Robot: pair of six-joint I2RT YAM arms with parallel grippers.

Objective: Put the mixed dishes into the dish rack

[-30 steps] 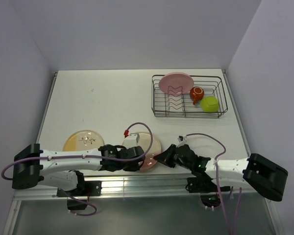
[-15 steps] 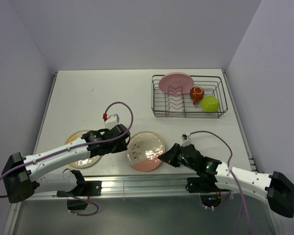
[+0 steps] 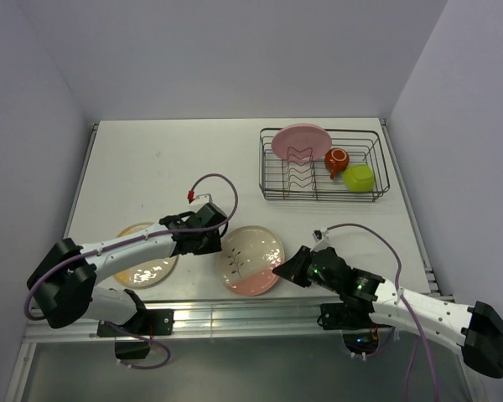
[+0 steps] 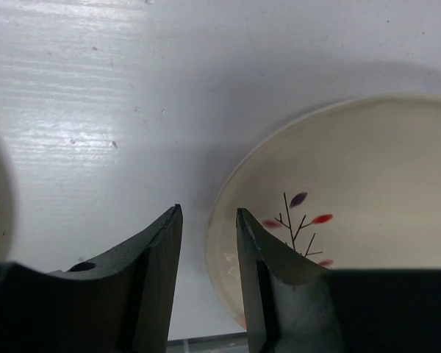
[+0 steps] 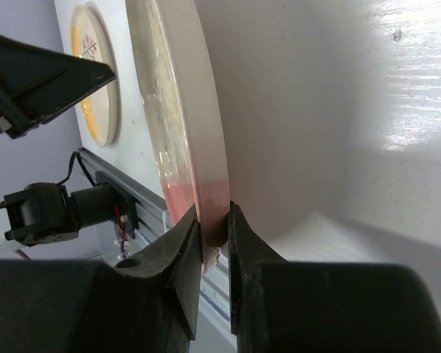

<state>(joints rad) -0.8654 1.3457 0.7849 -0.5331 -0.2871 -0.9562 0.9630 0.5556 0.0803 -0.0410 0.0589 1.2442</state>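
The right claw (image 5: 214, 224) pinches one edge of the pink-and-cream sprig plate (image 5: 195, 110), which is held up just off the worktop (image 3: 151, 167). The left claw (image 4: 208, 220) stands part-spread and empty beside the opposite rim. The dish rack (image 3: 381, 180) lies well beyond both. So thin an edge grip may let the glossy plate swivel or slip while lifted.

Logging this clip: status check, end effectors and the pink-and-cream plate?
Right end effector shut on pink-and-cream plate edge. Left end effector open, empty, beside that plate. Nothing between it and dish rack.
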